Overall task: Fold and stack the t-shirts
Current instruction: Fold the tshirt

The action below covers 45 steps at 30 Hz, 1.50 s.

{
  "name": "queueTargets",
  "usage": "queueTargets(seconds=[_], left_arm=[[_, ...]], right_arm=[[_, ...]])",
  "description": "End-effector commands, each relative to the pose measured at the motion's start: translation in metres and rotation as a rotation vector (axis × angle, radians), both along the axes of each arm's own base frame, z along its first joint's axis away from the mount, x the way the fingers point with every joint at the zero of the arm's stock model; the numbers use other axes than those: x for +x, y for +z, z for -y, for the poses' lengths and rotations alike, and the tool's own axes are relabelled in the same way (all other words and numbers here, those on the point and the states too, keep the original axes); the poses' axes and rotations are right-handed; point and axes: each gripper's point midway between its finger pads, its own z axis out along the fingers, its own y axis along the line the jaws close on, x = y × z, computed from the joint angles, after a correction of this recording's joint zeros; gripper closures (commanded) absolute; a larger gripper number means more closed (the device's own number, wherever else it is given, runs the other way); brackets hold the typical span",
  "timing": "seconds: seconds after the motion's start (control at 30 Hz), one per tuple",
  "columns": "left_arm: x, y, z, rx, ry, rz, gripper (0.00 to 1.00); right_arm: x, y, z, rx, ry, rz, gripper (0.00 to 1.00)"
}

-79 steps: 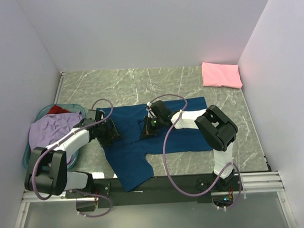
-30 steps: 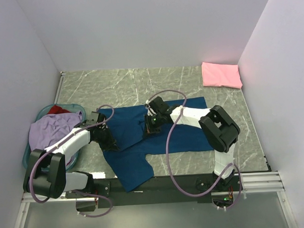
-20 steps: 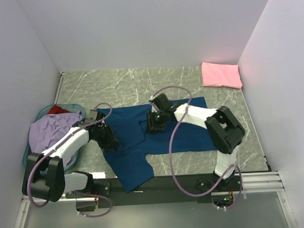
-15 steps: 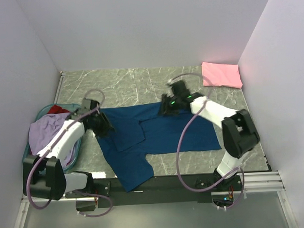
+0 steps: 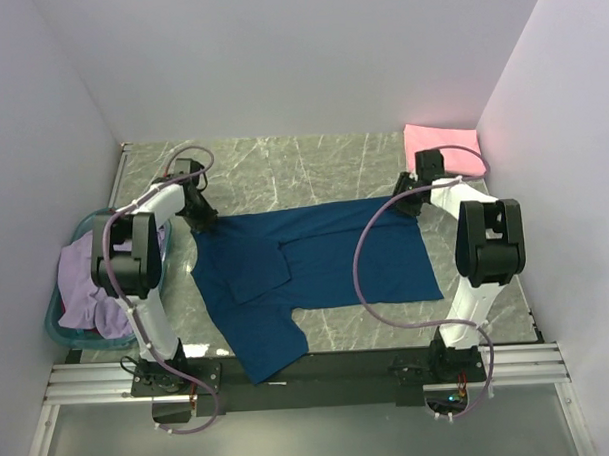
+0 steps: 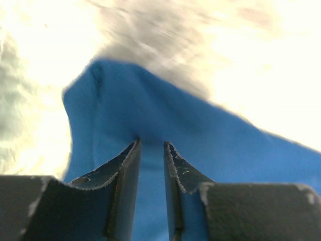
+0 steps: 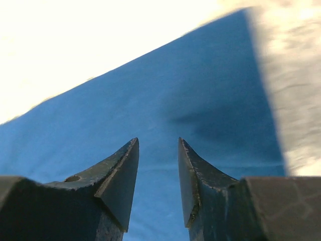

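Observation:
The navy blue t-shirt (image 5: pixel 326 262) lies spread on the marble table (image 5: pixel 282 169), with one sleeve (image 5: pixel 268 339) towards the near edge. My left gripper (image 5: pixel 201 220) is down on its far left corner. In the left wrist view (image 6: pixel 151 143) its jaws stand narrowly parted over the blue cloth (image 6: pixel 200 140). My right gripper (image 5: pixel 405 203) is down on the far right corner. In the right wrist view (image 7: pixel 158 140) its jaws are apart over flat blue cloth (image 7: pixel 150 90). The pink t-shirt (image 5: pixel 444 149) lies folded at the far right. The lavender t-shirt (image 5: pixel 84 281) is in the basket. The red one is hidden.
A teal plastic basket (image 5: pixel 54 322) stands at the table's left edge beside the left arm. White walls close the table on three sides. The arm bases and a metal rail (image 5: pixel 320 373) line the near edge. Purple cables loop above both arms.
The right gripper has swept outward from the middle of the navy shirt to its far right corner, and the left has moved back along the shirt's left side to its far left corner. The shirt's far edge now lies flatter.

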Motion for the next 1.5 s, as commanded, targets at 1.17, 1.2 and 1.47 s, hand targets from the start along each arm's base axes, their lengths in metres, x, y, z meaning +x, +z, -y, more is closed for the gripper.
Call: queueTargets(seconds=[1.17, 1.2, 1.47], left_arm=[[0.020, 0.031, -0.005, 0.063, -0.026, 0.049, 0.58], [0.018, 0.026, -0.004, 0.070, -0.030, 0.036, 0.58], [0.018, -0.010, 0.005, 0.079, -0.045, -0.039, 0.58]], right_arm=[[0.031, 0.017, 0.046, -0.083, -0.066, 0.058, 0.64], [0.028, 0.013, 0.045, -0.091, -0.061, 0.037, 0.64], [0.026, -0.014, 0.049, -0.147, -0.049, -0.048, 0.64]])
